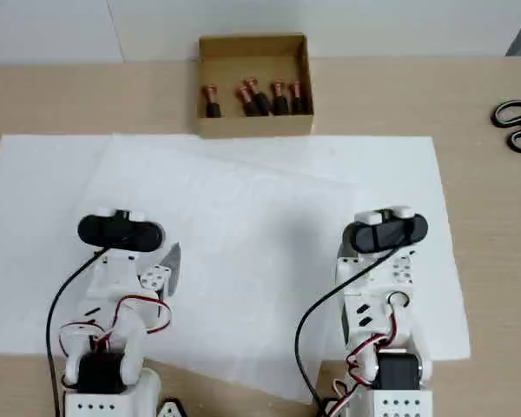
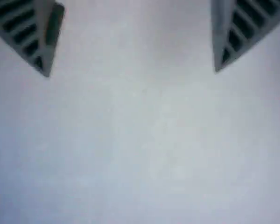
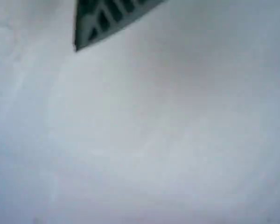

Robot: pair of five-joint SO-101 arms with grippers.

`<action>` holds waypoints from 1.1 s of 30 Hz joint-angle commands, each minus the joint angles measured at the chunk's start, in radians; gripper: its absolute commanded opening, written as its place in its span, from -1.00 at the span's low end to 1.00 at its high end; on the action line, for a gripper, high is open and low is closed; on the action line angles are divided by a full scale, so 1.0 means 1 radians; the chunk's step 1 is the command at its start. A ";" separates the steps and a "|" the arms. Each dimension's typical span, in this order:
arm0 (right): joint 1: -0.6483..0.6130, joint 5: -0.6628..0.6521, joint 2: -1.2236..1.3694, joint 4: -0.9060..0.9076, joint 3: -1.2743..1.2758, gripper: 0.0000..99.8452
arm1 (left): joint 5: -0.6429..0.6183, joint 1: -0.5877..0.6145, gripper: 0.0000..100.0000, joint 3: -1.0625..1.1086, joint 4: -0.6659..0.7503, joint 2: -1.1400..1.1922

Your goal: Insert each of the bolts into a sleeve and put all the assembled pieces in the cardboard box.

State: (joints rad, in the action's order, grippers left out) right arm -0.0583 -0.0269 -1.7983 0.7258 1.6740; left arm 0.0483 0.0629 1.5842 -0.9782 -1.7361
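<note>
- Pieces [image 1: 259,97], five by my count, lie side by side in the box [image 1: 253,127], copper bolt heads toward its far wall and dark sleeves toward its near wall; all sit well ahead of both sets of jaws.
- Box stands on the table [image 1: 52,95] just past the far edge of the paper [image 1: 269,226], ahead of the gap between the two arms.
- Left gripper [image 2: 130,72] hangs low over bare paper with its jaws wide apart and nothing between them.
- Right gripper [image 3: 84,42] also sits close over the paper; how its jaws stand I cannot tell.
- Judgement: with every piece I can see boxed, the work looks finished and the step in hand is parking.
- To do that well, keep both arms drawn back and off the sheet, so the jaws neither drag the paper nor nudge the box.
- Worth a check: two middle pieces lean against each other, so whether each bolt is fully seated is hard to confirm.
- Scissors [image 1: 517,124] lie far out beyond the right jaws, out of play.
</note>
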 commanded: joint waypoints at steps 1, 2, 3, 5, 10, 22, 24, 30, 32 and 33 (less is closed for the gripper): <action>-0.004 -0.003 -0.015 -0.027 0.009 -0.64 | -0.005 0.000 -0.58 0.016 0.026 -0.008; -0.004 -0.002 -0.015 -0.019 0.009 -0.64 | -0.005 0.000 -0.58 0.027 0.026 -0.008; -0.004 -0.002 -0.015 -0.019 0.009 -0.64 | -0.005 0.000 -0.58 0.044 0.026 -0.008; -0.001 -0.002 -0.012 -0.019 0.009 -0.64 | -0.005 0.002 -0.58 0.053 0.023 -0.008; -0.004 -0.002 -0.005 -0.013 0.009 -0.64 | -0.005 0.002 -0.58 0.053 0.023 -0.008; 0.001 -0.006 -0.015 0.197 0.009 -0.64 | -0.002 0.002 -0.58 0.053 0.021 -0.008; -0.001 -0.006 -0.015 0.197 0.009 -0.64 | 0.000 0.002 -0.58 0.053 0.025 -0.008; -0.001 -0.006 -0.015 0.197 0.009 -0.64 | 0.000 0.002 -0.58 0.053 0.025 -0.008; -0.002 -0.006 -0.015 0.197 0.009 -0.64 | 0.000 0.002 -0.58 0.053 0.025 -0.008; -0.002 -0.006 -0.015 0.197 0.009 -0.64 | 0.000 0.002 -0.58 0.053 0.025 -0.008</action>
State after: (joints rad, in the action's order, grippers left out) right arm -0.0583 -0.0269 -1.7998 0.9191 1.6740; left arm 0.0483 0.0629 1.6395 -0.9782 -1.7346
